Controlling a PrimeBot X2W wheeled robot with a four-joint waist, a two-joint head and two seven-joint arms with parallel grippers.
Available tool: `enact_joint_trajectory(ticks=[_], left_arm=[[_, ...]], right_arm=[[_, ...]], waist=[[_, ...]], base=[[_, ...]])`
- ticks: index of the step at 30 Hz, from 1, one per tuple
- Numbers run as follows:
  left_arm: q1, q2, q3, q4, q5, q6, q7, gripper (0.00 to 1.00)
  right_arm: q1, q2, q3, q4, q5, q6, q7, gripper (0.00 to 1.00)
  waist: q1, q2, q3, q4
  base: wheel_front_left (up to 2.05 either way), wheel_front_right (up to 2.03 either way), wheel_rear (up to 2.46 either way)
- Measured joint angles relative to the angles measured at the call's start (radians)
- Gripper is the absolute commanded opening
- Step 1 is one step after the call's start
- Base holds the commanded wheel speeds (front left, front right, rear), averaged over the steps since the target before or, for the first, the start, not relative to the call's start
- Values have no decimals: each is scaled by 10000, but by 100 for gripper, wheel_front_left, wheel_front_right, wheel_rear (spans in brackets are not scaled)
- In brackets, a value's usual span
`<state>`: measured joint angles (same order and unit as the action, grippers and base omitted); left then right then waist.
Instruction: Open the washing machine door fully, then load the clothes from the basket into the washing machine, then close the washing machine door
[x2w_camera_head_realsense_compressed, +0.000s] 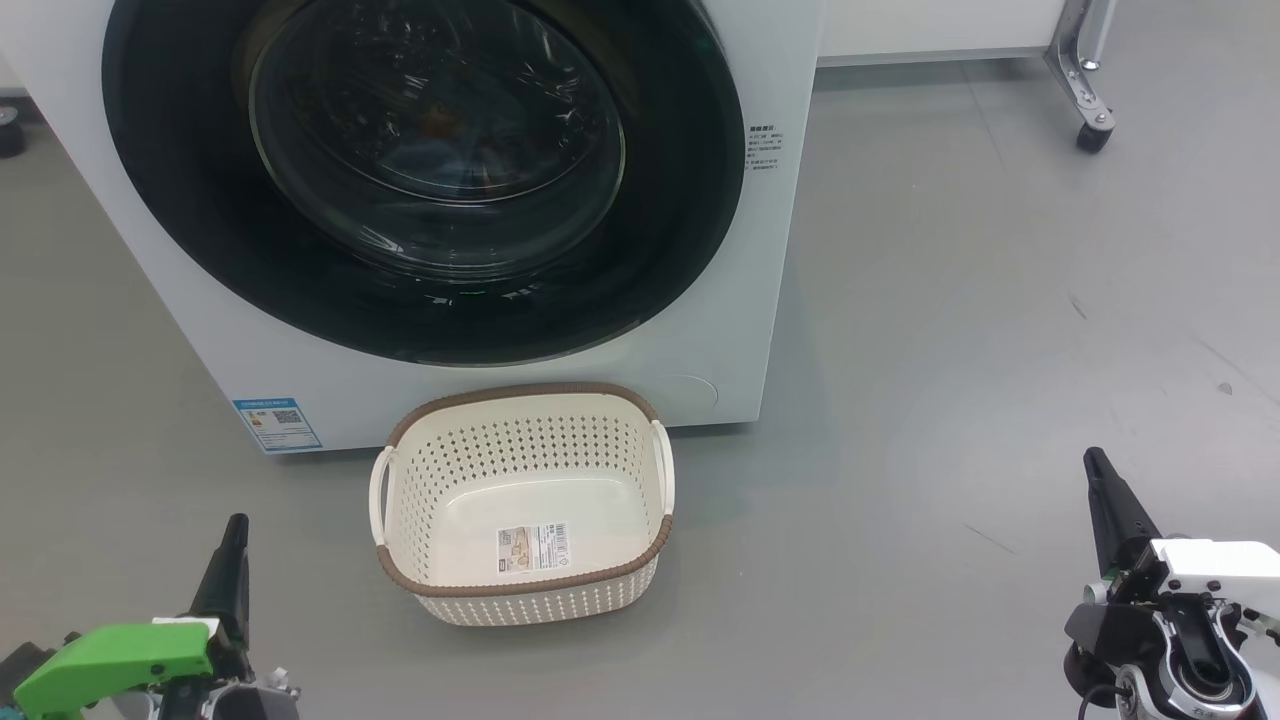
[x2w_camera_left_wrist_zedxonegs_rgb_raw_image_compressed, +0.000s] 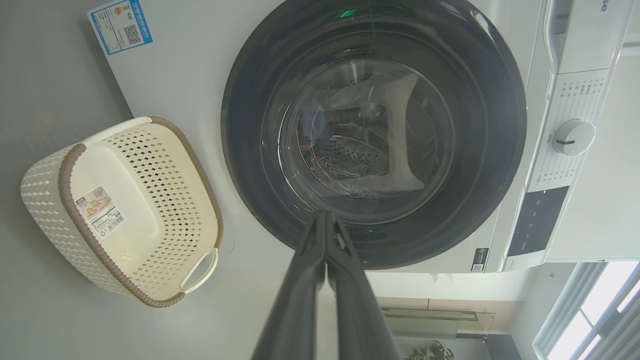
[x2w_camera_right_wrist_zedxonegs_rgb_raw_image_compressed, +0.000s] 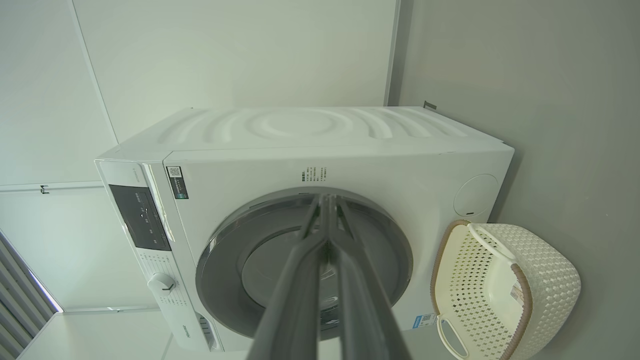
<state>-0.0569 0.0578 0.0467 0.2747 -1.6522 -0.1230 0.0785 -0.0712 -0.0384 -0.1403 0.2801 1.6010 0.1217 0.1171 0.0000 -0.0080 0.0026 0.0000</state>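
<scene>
- The large round door with glossy black rim and glass bowl centre (x2w_camera_head_realsense_compressed: 430, 170) sits shut, flush in the white front-loading washing machine (x2w_camera_head_realsense_compressed: 710, 330). It is rigid and likely slick, so hook its rim edge.
- The small cream-white perforated plastic basket (x2w_camera_head_realsense_compressed: 440, 470) stands before it, light, with nothing inside.
- The left tool (x2w_camera_head_realsense_compressed: 237, 525) and right tool (x2w_camera_head_realsense_compressed: 1095, 460) have fingers together, unladen.

1. My head camera looks forward and down, close to the washing machine (x2w_camera_head_realsense_compressed: 740, 330); its door (x2w_camera_head_realsense_compressed: 420, 170) runs off the top edge.
2. My left wrist camera sights along my left gripper (x2w_camera_left_wrist_zedxonegs_rgb_raw_image_compressed: 326, 217), near the door, floor (x2w_camera_left_wrist_zedxonegs_rgb_raw_image_compressed: 30, 60) at left.
3. My right wrist camera sights along my right gripper (x2w_camera_right_wrist_zedxonegs_rgb_raw_image_compressed: 327, 200) from farther back, floor at right.
4. All three share door and basket (x2w_camera_head_realsense_compressed: 610, 470).
</scene>
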Motion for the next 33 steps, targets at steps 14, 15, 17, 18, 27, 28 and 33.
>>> enact_joint_trajectory(ticks=[14, 15, 17, 18, 27, 28, 33], left_arm=[[0, -4, 8, -2, 2, 0, 2, 0], [0, -6, 8, -2, 2, 0, 4, 0], [0, -6, 10, -2, 2, 0, 10, 0], [0, -6, 10, -2, 2, 0, 12, 0], [0, -10, 15, -2, 2, 0, 12, 0], [0, -10, 15, -2, 2, 0, 12, 0], [0, -12, 19, -2, 2, 0, 12, 0]], right_arm=[[0, 0, 0, 0, 0, 0, 0, 0], [0, 0, 0, 0, 0, 0, 0, 0], [0, 0, 0, 0, 0, 0, 0, 0], [0, 0, 0, 0, 0, 0, 0, 0], [0, 0, 0, 0, 0, 0, 0, 0], [0, 0, 0, 0, 0, 0, 0, 0], [0, 0, 0, 0, 0, 0, 0, 0]], waist=[[0, 0, 0, 0], [0, 0, 0, 0], [0, 0, 0, 0], [0, 0, 0, 0], [0, 0, 0, 0], [0, 0, 0, 0], [0, 0, 0, 0]], base=[[0, 0, 0], [0, 0, 0], [0, 0, 0], [0, 0, 0], [0, 0, 0], [0, 0, 0], [0, 0, 0]])
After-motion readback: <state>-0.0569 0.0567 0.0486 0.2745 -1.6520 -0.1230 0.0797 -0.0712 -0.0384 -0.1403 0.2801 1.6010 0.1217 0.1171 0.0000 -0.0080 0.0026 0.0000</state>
